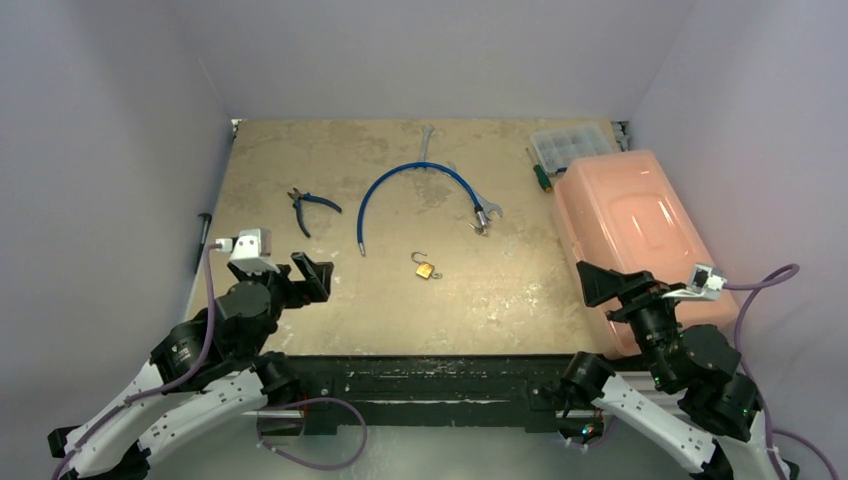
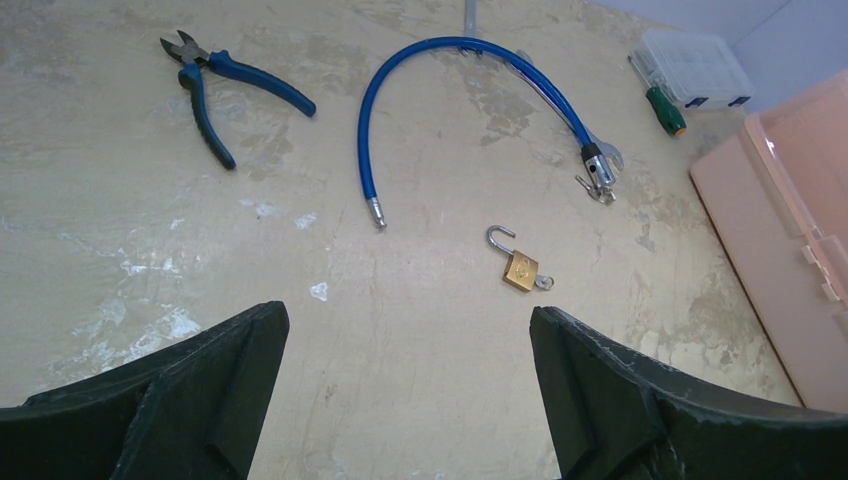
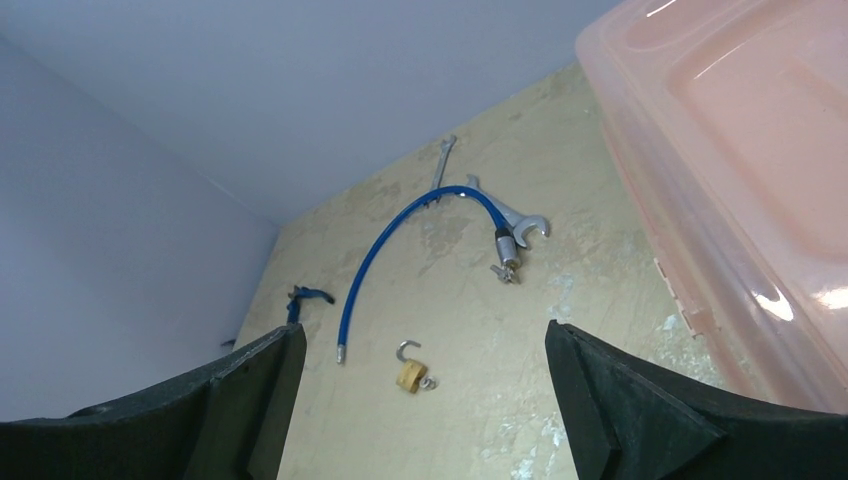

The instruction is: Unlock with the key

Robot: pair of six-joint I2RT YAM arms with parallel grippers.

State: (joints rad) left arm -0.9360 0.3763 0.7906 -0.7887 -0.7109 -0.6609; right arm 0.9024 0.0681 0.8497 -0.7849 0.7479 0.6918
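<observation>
Wide shot: the table (image 1: pixel 300 160) fills the floor, and the pink bin (image 1: pixel 620 220) sits at its 3 o'clock edge. Left claw (image 2: pixel 407 315) hangs at 8 o'clock, jaws spread wide, nothing in them. Right claw (image 3: pixel 425 335) hangs at 4 o'clock beside the bin, also spread wide and holding nothing. The blue cable (image 1: pixel 415 172) arches just past centre, toward 12. Two wrenches (image 1: pixel 488 205) lie by the cable, one under its metal end, one poking out toward 12. Pliers (image 1: pixel 310 208) rest at 10 o'clock, well apart from the cable. A clear box (image 1: pixel 570 145) and a screwdriver (image 1: pixel 540 172) sit at 1 o'clock, next to the bin. Dead centre is the lock (image 1: pixel 425 270), shackle swung open. And the key (image 2: pixel 545 283): tiny, touching the lock at its 4 o'clock corner; whether it sits in the keyhole, I cannot tell.
</observation>
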